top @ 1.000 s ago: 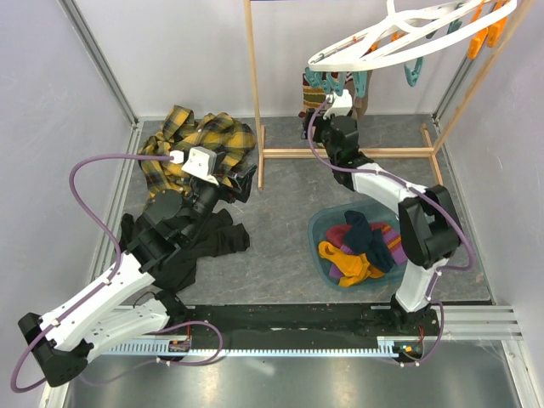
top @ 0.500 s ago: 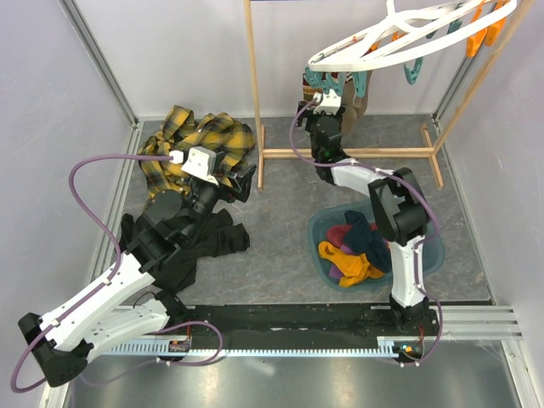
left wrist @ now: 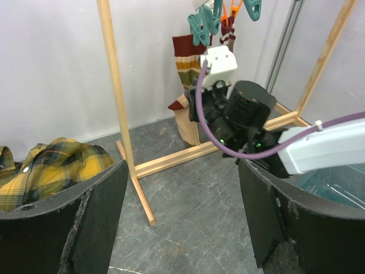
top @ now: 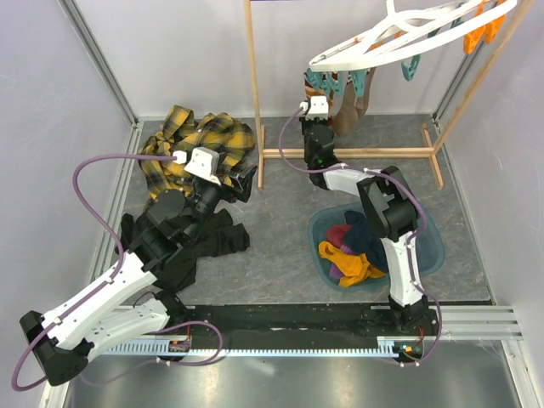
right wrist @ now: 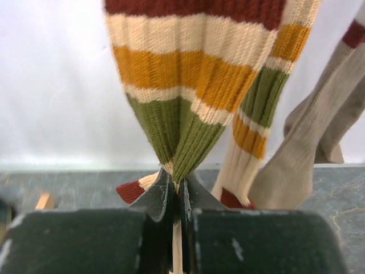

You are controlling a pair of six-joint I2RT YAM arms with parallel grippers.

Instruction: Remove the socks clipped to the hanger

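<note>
Grey table: plaid shirt, black garment, basin, wooden stand

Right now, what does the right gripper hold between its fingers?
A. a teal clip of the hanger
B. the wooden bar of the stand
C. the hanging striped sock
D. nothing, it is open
C: in the right wrist view the right gripper is shut on the green band of the striped sock, and the fabric bunches into the closed fingertips.
</note>
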